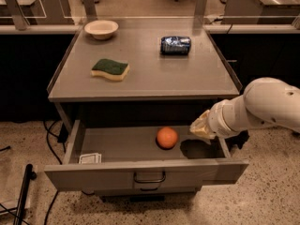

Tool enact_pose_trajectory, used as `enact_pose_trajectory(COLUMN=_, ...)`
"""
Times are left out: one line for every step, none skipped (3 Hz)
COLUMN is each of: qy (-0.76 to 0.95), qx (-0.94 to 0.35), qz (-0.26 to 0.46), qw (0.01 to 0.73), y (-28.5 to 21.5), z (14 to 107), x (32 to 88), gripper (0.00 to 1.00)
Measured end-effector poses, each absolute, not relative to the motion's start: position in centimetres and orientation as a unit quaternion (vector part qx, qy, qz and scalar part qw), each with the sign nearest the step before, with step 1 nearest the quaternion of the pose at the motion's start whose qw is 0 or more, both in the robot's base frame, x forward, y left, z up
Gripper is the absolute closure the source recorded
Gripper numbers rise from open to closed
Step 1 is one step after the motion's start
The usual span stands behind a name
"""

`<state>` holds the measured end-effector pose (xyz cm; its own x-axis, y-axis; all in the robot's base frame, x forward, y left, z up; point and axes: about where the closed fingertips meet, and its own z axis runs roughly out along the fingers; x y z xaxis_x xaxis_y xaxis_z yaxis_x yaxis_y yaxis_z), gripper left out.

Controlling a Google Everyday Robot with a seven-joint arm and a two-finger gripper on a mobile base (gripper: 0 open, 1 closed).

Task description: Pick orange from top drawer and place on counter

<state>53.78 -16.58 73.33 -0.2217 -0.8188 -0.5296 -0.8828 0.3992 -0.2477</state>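
The orange (pixel 167 137) lies on the floor of the open top drawer (pixel 117 146), right of its middle. The drawer's front panel carries a dark bail handle (pixel 149 177). The counter (pixel 150 74) is the grey top of the cabinet above it. My gripper (pixel 200 127) comes in from the right on a white arm. It hangs over the drawer's right end, a little right of the orange and apart from it. It casts a dark shadow on the drawer floor beneath it.
On the counter lie a green-and-yellow sponge (pixel 110 69), a white bowl (pixel 101 29) at the back left and a dark blue can (pixel 175 45) on its side at the back right. A small white packet (pixel 89 158) lies in the drawer's front left corner. Cables run along the floor at left.
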Motion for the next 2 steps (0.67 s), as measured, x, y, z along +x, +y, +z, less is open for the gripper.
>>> enact_pose_trajectory(qy=0.777, qx=-0.543, qz=0.065, qw=0.312, y=-15.5, z=71.7, x=54.6, gripper=0.59)
enact_pose_trajectory(qy=0.774, qx=-0.544, qz=0.078, qw=0.315, y=-14.4, z=70.5, x=55.3, gripper=0.34)
